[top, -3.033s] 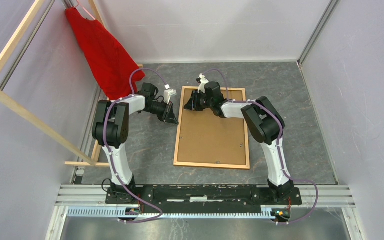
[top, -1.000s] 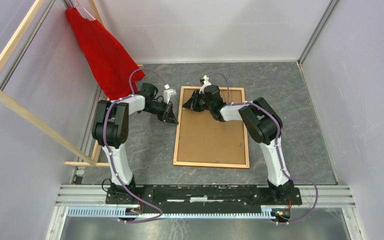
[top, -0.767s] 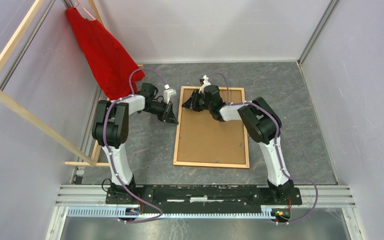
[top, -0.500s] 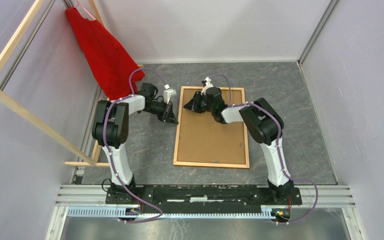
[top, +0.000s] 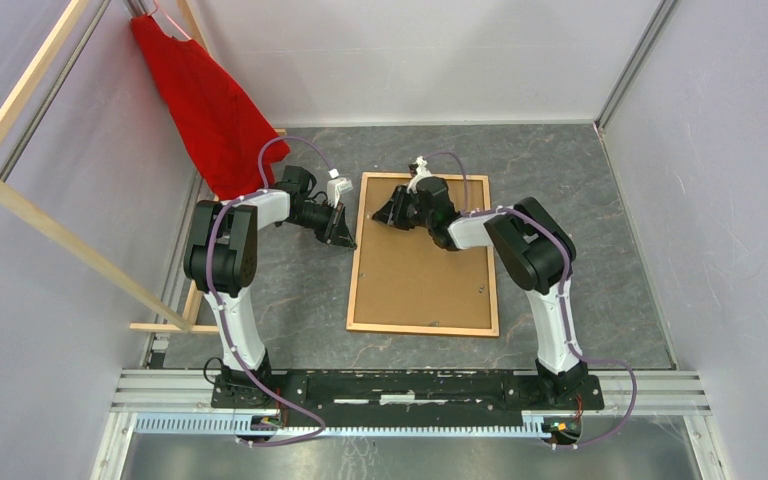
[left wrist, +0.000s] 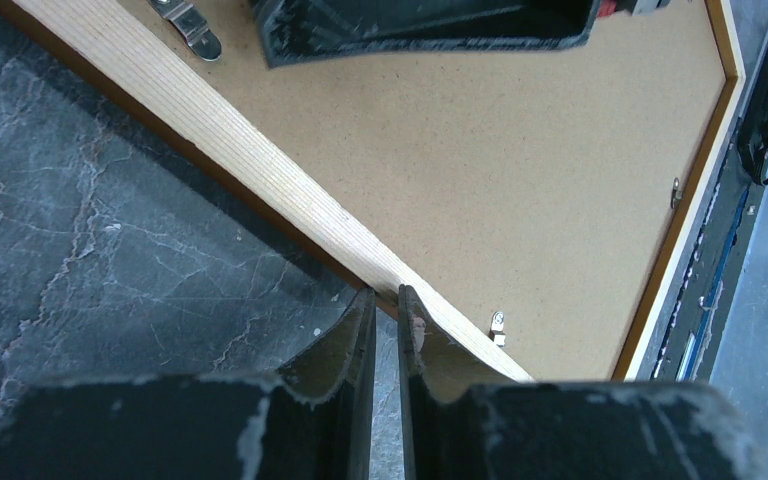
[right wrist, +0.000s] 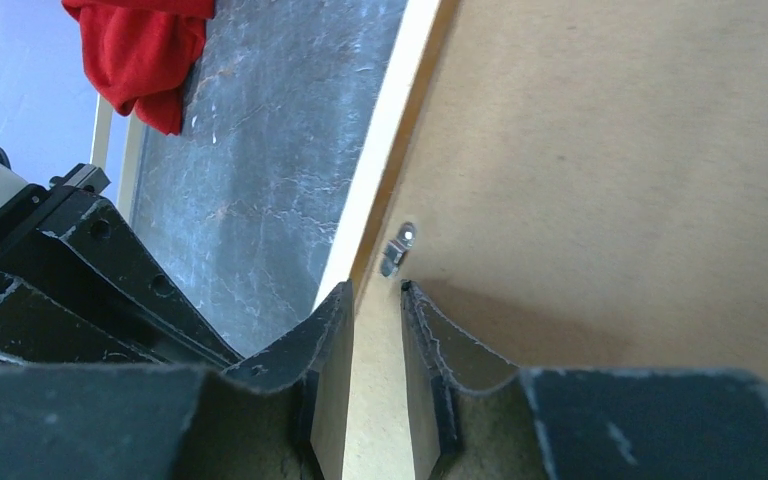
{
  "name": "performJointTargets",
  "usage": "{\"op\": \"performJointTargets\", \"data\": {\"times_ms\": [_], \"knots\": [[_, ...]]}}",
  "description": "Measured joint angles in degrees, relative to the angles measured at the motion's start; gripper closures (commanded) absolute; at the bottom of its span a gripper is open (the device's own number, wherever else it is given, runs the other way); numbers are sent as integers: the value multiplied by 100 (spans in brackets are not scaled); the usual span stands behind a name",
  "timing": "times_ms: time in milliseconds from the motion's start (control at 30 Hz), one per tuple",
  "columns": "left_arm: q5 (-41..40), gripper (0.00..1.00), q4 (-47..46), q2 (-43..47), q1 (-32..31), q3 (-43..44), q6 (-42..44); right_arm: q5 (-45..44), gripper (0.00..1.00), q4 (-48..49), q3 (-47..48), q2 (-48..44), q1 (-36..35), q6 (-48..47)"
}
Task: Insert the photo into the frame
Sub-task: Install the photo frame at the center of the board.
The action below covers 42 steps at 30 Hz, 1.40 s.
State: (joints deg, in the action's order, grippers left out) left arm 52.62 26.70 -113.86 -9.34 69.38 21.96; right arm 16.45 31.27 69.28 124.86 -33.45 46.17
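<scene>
Right gripper [right wrist: 372, 288] shifted rightward along thin orange-brown wooden frame [top: 422, 326], back-up on grey table [top: 300, 290]; fingers slightly parted over board inside rim beside metal clip [right wrist: 396, 250]; left gripper [left wrist: 387, 296] closed to a sliver, tips touching frame edge

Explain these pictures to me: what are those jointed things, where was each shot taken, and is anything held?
Those are two robot arms bolted at the near edge of a table, each ending in a two-finger gripper. The wide picture comes from a fixed camera above and behind them. The close-ups come from cameras on the wrists, so the dark shapes at the bottom are each arm's own fingers. On the table lies a wooden picture frame, back up, showing its brown board. The left gripper is shut, its tips at the frame's outer edge. The right gripper is over the frame's far left corner, fingers slightly apart, beside a small metal clip. Neither visibly holds anything. A red cloth hangs at the far left, by a pale wooden rack. No photo is in view.
</scene>
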Motion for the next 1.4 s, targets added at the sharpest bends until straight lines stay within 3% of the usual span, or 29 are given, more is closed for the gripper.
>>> {"op": "performJointTargets", "data": {"times_ms": [533,900,1400], "knots": [[0,82,0,0,0,0,0,-26,74,-186,463,273,-179,26],[0,82,0,0,0,0,0,0,73,-68,-15,-20,-151,-55],[0,82,0,0,0,0,2,-28,73,-249,348,164,-131,-118]]}}
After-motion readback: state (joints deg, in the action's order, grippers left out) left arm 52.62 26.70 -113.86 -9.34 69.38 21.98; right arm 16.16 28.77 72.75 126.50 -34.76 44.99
